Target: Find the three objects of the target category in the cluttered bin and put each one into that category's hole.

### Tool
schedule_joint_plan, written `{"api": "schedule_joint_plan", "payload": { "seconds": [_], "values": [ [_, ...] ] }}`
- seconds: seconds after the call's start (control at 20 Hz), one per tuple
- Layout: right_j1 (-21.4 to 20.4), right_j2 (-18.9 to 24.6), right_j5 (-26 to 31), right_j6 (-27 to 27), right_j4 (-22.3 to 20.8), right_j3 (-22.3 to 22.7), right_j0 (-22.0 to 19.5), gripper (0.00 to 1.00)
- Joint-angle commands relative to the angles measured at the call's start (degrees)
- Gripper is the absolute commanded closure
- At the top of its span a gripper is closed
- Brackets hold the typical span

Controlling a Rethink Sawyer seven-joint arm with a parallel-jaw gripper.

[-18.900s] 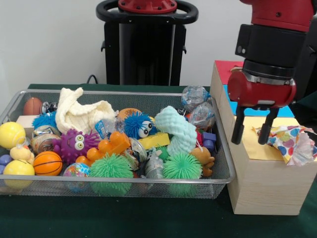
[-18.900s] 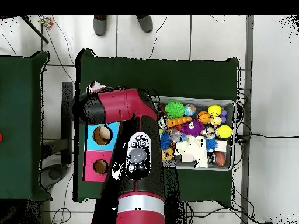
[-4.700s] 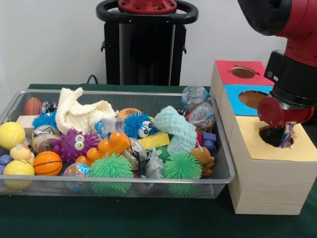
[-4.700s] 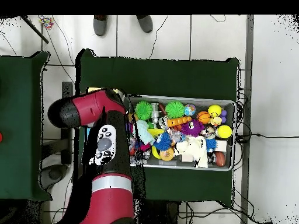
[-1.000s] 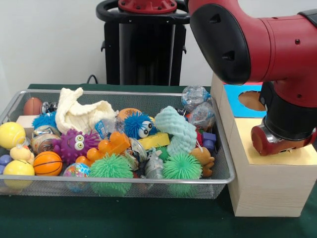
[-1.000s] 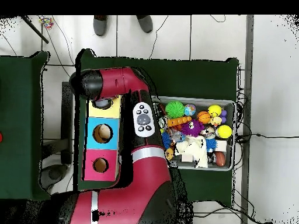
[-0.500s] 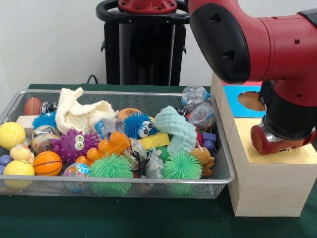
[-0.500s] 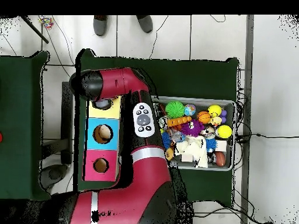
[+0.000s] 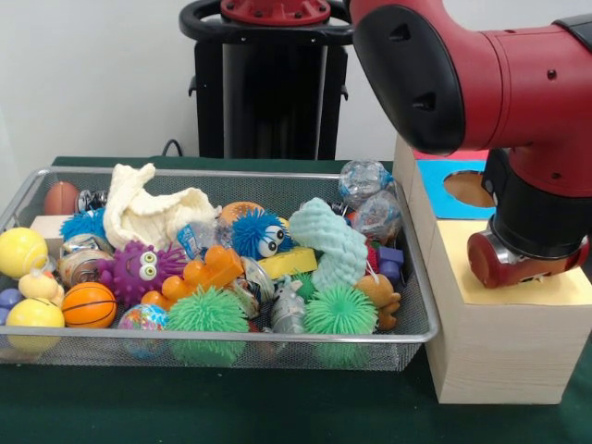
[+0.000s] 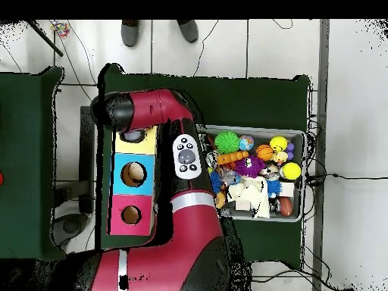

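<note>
My gripper (image 9: 524, 266) is lowered onto the yellow section (image 9: 476, 276) of the wooden box, over its hole, and its lower end is hidden there. The overhead view shows the gripper (image 10: 133, 135) at the yellow hole, with the arm stretched over the box. No spotted cloth shows anywhere. In the wire bin (image 9: 231, 339) a white knitted cloth (image 9: 148, 215) lies at the back left. A mint-green cloth (image 9: 335, 242) arches over the toys right of the middle.
The box's blue section (image 9: 437, 179) with its open hole (image 10: 133, 173) and the red section's hole (image 10: 130, 215) lie beside the yellow one. The bin holds several spiky balls, a small basketball (image 9: 89, 304) and yellow balls. A person's shoes (image 10: 130, 32) show at the overhead view's top.
The spotted cloth that lay on the yellow top beside the gripper, then stuck out of the hole, is gone from sight. Over the last second the arm has barely moved.
</note>
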Motion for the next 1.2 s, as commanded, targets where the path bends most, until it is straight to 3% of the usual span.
{"api": "schedule_joint_plan", "payload": {
  "seconds": [0.05,0.4,1.2],
  "values": [
    [17.7,1.4,-24.7,-0.1,-9.6,11.8,-4.6,1.00],
    [13.9,0.1,-24.1,0.8,-10.1,14.2,-3.3,1.00],
    [4.7,1.7,-21.6,-3.2,-9.2,20.2,-3.8,1.00]
  ]
}}
